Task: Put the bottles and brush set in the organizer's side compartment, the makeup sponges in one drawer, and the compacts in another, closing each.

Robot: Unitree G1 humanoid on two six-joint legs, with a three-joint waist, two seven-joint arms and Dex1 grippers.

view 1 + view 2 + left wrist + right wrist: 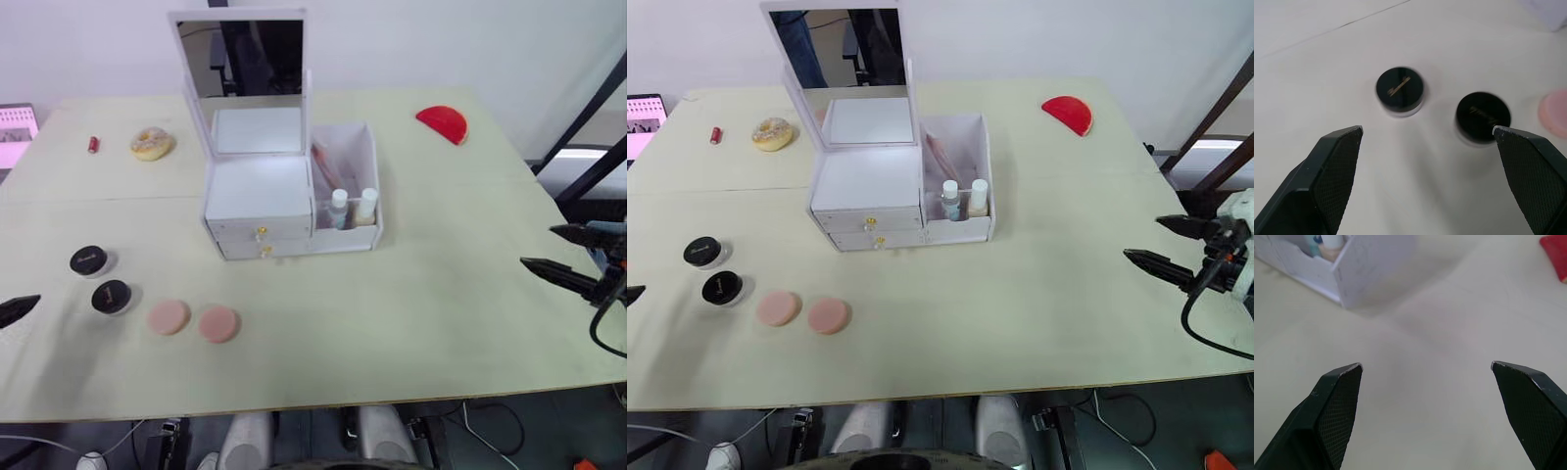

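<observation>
A white organizer (pixel 260 201) with a raised mirror lid stands mid-table, both small drawers shut. Its side compartment (pixel 345 186) holds two bottles (pixel 338 209) (pixel 365 206) and the pink brush set (pixel 327 168). Two black round compacts (pixel 89 260) (pixel 111 297) lie at the left, with two pink makeup sponges (pixel 168 316) (pixel 218 324) to their right. My left gripper (pixel 1427 132) is open at the table's left edge, just short of the compacts (pixel 1399 89) (pixel 1483 116). At the right edge my right gripper (pixel 554 251) hangs open and empty, far from the organizer (pixel 1347 264).
A doughnut (pixel 152 143) and a small red item (pixel 93 145) lie at the back left. A red half-round piece (pixel 443 123) sits at the back right. A pink-screened device (pixel 15 132) rests at the far left edge.
</observation>
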